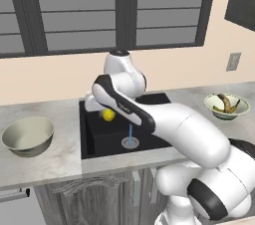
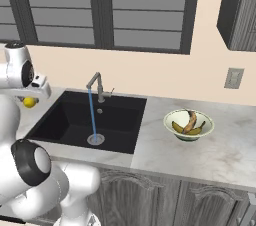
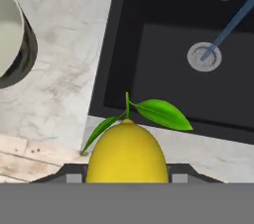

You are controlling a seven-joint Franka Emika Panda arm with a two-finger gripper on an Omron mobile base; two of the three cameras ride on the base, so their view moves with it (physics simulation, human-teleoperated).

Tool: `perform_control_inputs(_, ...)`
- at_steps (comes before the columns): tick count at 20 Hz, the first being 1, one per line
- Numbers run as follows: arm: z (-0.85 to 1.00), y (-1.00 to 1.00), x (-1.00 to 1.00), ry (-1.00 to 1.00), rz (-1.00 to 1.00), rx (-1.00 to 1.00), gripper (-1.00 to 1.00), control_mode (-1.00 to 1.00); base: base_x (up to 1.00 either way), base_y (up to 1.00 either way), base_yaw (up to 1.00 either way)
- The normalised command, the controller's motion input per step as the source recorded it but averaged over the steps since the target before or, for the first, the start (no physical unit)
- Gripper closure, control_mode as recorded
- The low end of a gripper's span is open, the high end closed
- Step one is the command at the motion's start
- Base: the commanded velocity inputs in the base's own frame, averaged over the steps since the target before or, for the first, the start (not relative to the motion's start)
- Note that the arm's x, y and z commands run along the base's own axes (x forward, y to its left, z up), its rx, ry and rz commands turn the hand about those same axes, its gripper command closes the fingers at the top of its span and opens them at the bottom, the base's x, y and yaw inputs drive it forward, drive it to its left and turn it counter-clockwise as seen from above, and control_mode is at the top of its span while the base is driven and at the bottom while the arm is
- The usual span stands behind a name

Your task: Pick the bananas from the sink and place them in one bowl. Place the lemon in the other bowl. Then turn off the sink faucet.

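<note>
we are carrying the lemon (image 3: 127, 151) toward the grey-beige bowl (image 1: 28, 136) on the counter (image 1: 64, 134) left of the sink (image 2: 85, 120), and to do this well we should keep the fruit high enough to pass over the sink's left edge and the bowl's rim, bring it over the cream middle of the bowl, then lower before letting go so it does not roll out. the gripper (image 3: 127, 176) is pinching the lemon, its fingers spread only as wide as the fruit and pressed to its sides, leaves pointing away from the hand. the lemon hangs above the sink's left edge. both bananas (image 2: 189, 124) already lie in the pale bowl (image 2: 172, 116) on the right, and water runs from the faucet (image 2: 97, 86), so we judge that turning it off comes last
</note>
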Motion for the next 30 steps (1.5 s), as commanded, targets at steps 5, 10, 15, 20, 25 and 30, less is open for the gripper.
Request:
perform_control_inputs(5,0.0,0.48,0.0,0.04,0.06,0.39,1.0,-1.0,0.0,0.0,0.0)
perform_control_inputs(10,0.0,0.62,0.0,0.0,0.02,0.2,1.0,-1.0,0.0,0.0,0.0)
perform_control_inputs(15,0.0,0.73,0.0,0.01,0.0,0.01,1.0,-1.0,0.0,0.0,0.0)
perform_control_inputs(20,0.0,0.6,0.0,0.04,-0.02,0.0,1.0,-1.0,0.0,0.0,0.0)
perform_control_inputs(25,0.0,0.34,0.0,0.03,-0.08,0.0,1.0,-1.0,0.0,0.0,0.0)
perform_control_inputs(30,0.0,0.16,0.0,0.0,-0.12,-0.05,1.0,-1.0,0.0,0.0,0.0)
